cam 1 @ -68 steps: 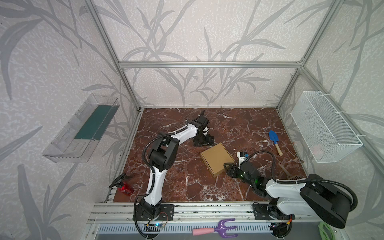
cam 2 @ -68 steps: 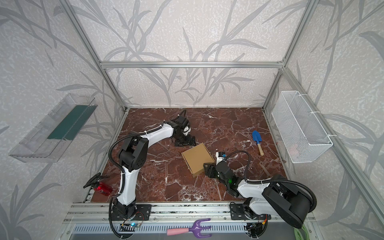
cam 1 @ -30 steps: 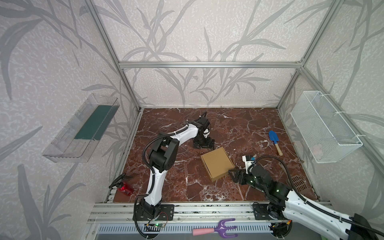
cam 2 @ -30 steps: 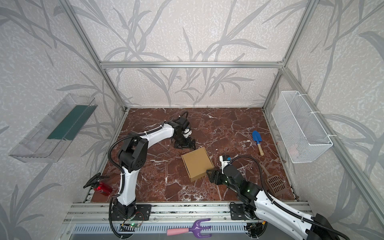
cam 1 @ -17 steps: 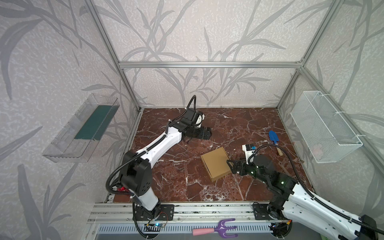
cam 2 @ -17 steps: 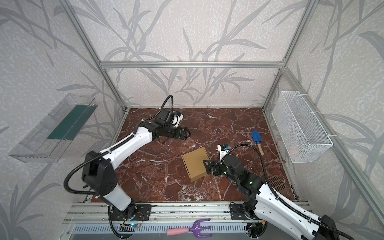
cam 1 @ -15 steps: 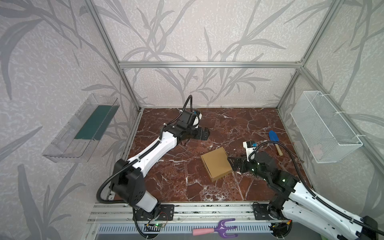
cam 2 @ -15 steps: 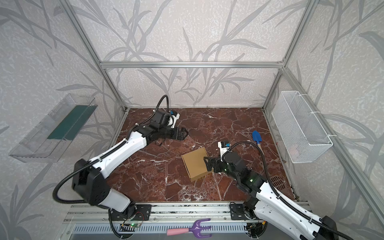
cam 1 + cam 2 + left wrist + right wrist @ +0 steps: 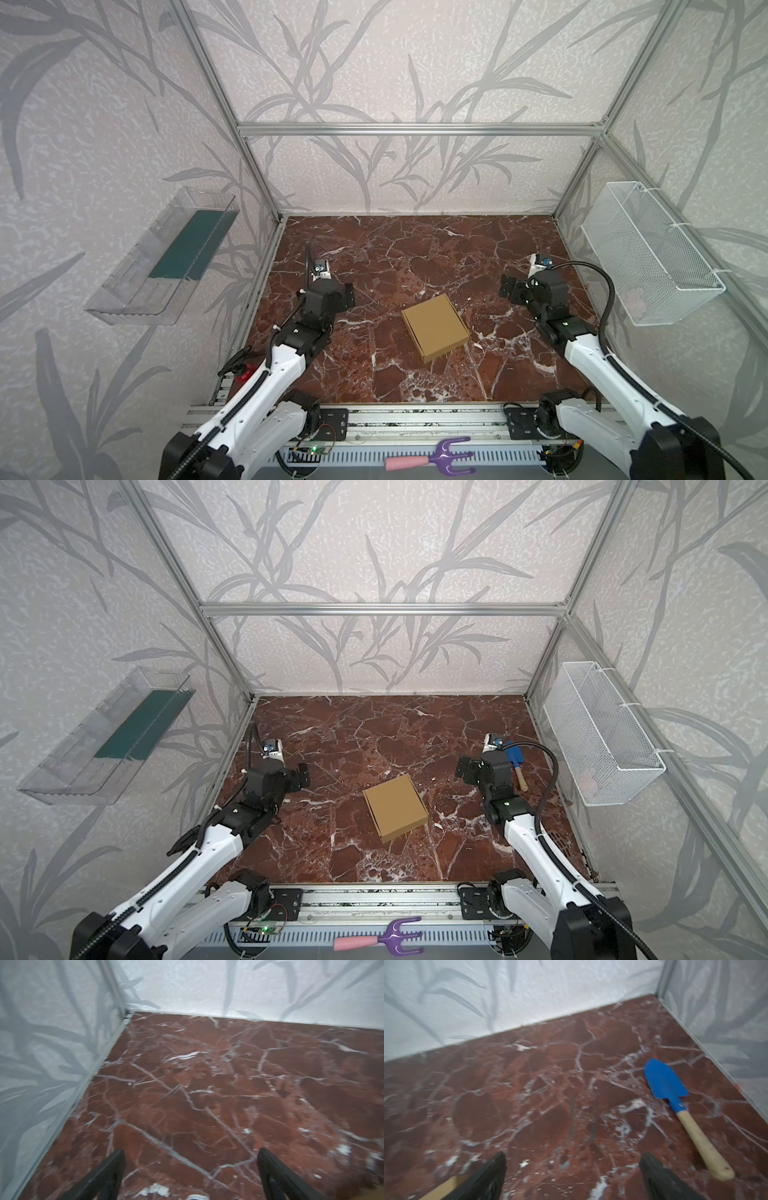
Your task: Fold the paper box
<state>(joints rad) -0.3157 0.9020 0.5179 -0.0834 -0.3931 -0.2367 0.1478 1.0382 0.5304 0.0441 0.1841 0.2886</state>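
**Two empty grippers, one box that looks pretty much done**

The paper box (image 9: pixel 434 326) sits alone near the middle of the red marble tabletop (image 9: pixel 415 249), turned a bit askew to the table edges. In both top views it reads as a closed, shallow square: lid down flat, sides up, no big flaps lying loose. Something small pokes out along its near edge, but it's too tiny to say whether that's a tab not fully tucked. So the folding itself looks finished, and at most a last tuck or press is left. That's a guess from the shape, nothing more.

The arms stand on either side of the box, and neither touches it. The left gripper (image 9: pixel 348 294) hovers near the left wall, well apart from the box. Its wrist view shows both black fingers (image 9: pixel 116 1167) spread wide over bare marble, with nothing between them. The right gripper (image 9: pixel 508 286) mirrors it on the other side, also spread wide and empty (image 9: pixel 573 1154), and it points toward the back corner. A blue trowel (image 9: pixel 664 1082) lies on the table just off to that side.
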